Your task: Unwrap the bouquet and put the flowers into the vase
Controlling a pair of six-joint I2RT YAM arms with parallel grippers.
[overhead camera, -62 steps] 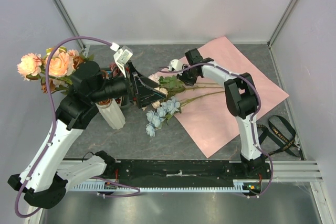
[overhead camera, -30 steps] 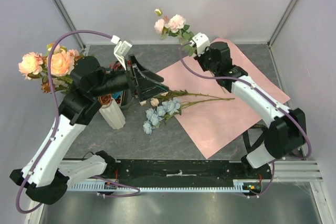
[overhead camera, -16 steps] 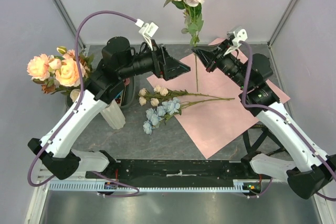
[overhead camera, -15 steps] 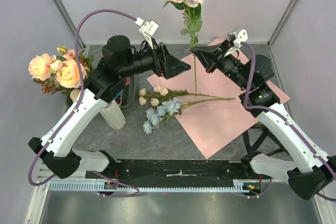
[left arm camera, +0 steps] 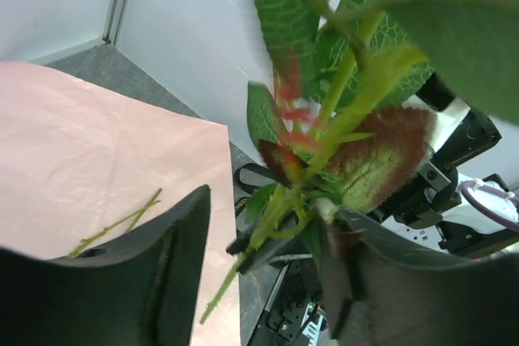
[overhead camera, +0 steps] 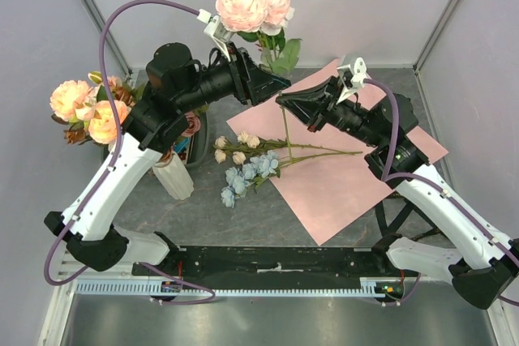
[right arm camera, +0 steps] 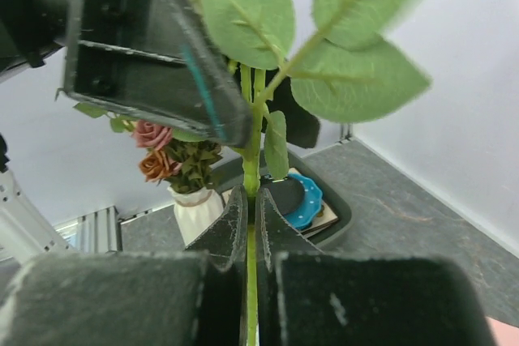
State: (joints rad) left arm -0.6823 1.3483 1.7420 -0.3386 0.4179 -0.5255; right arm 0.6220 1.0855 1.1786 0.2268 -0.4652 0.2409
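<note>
My right gripper [overhead camera: 283, 104] is shut on the green stem [right arm camera: 251, 160] of a pink rose spray [overhead camera: 251, 6], holding it upright high above the table. My left gripper [overhead camera: 278, 86] stands open around the same stem [left arm camera: 280, 208] just above the right one, its fingers [left arm camera: 166, 269] either side of the leaves. The white ribbed vase [overhead camera: 174, 177] at the left holds peach roses [overhead camera: 81, 107]. The bouquet lies unwrapped: pink paper [overhead camera: 349, 164] is flat, with cream flowers [overhead camera: 231, 148] and blue flowers [overhead camera: 247, 174] at its left edge.
A dark tray [overhead camera: 197, 137] with a blue dotted item [right arm camera: 302, 196] sits behind the vase [right arm camera: 197, 207]. A black ribbon [overhead camera: 430, 202] lies right of the paper. Grey walls and metal posts close the cell's back and sides.
The right arm has carried the pink rose spray up. The left gripper has moved in around its stem, and its jaws have narrowed.
</note>
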